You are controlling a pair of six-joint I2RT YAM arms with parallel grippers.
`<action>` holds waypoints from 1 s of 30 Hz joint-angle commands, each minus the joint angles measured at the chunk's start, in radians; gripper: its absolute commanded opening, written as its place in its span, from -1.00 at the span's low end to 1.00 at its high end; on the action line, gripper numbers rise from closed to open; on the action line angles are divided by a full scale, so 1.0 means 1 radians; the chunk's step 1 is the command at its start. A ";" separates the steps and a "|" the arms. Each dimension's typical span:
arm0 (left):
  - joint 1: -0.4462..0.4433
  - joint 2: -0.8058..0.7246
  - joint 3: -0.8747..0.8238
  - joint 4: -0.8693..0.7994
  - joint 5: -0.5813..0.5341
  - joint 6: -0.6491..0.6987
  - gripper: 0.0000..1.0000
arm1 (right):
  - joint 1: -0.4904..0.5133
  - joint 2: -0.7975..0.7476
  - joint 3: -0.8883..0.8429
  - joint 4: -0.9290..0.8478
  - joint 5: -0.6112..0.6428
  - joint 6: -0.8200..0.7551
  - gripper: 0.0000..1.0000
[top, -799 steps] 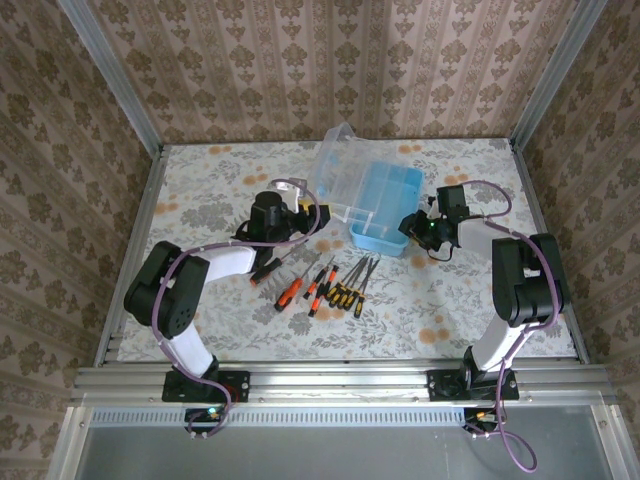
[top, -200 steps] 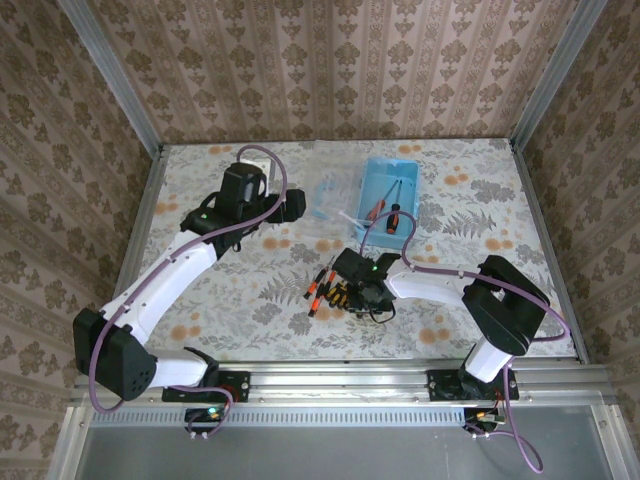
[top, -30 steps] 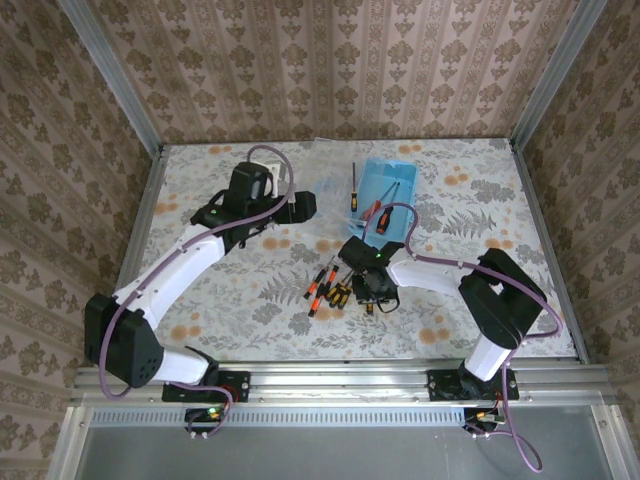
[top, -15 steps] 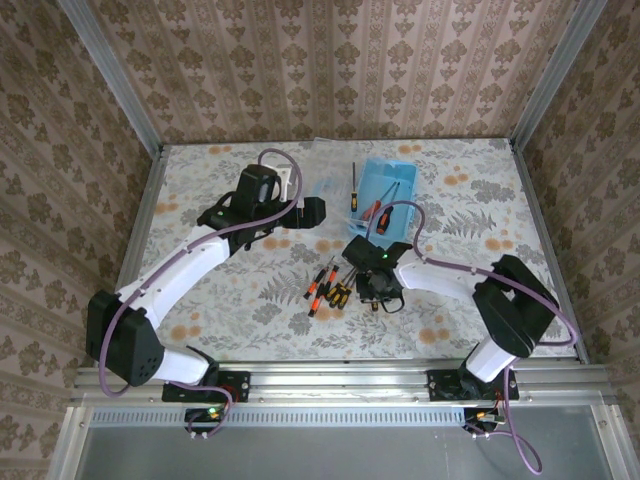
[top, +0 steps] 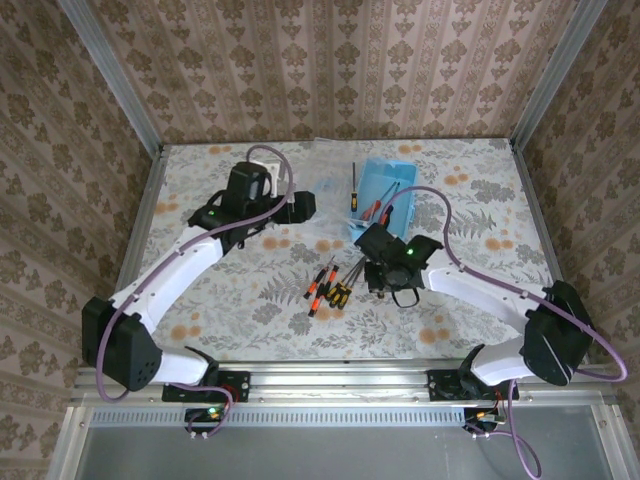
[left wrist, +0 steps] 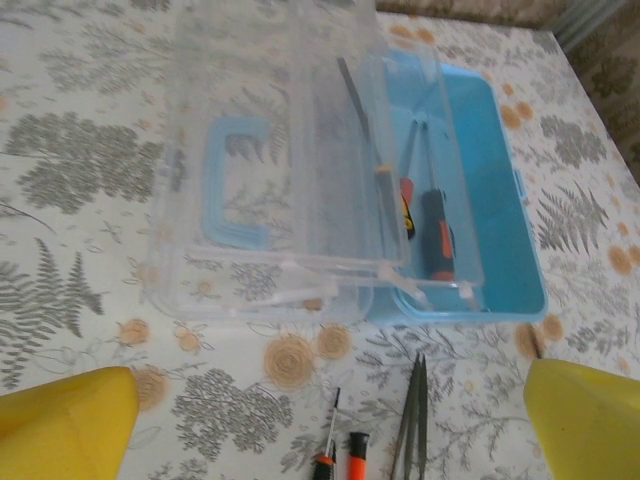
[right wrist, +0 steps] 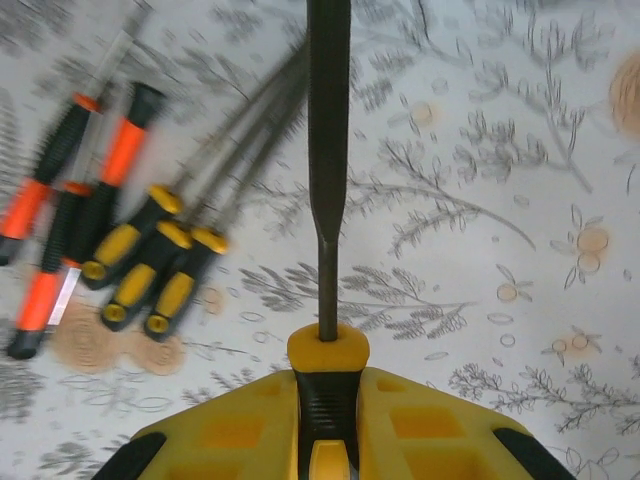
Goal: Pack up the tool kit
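Right of the loose tools (right wrist: 125, 150), our right gripper (right wrist: 328, 400) pinches a file (right wrist: 329, 150) by its handle, likely for the blue tool box (left wrist: 505, 200); our left gripper (left wrist: 330, 415) hovers, fingers spread, beside its clear lid (left wrist: 260, 120).

The left arm (top: 190, 262) and right arm (top: 480, 289) have white links, black joints, looping purple cables (top: 431, 188); the fingers (left wrist: 68, 425) are yellow.
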 commanded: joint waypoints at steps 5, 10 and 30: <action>0.073 -0.059 -0.004 0.000 -0.032 -0.001 1.00 | -0.147 0.126 0.294 -0.031 -0.002 -0.173 -0.59; 0.140 -0.056 -0.010 0.000 -0.041 -0.012 1.00 | -0.261 0.353 0.534 0.001 -0.048 -0.253 -0.60; 0.207 -0.058 -0.020 0.021 0.005 -0.054 1.00 | -0.364 0.843 0.972 -0.046 -0.144 -0.232 -0.60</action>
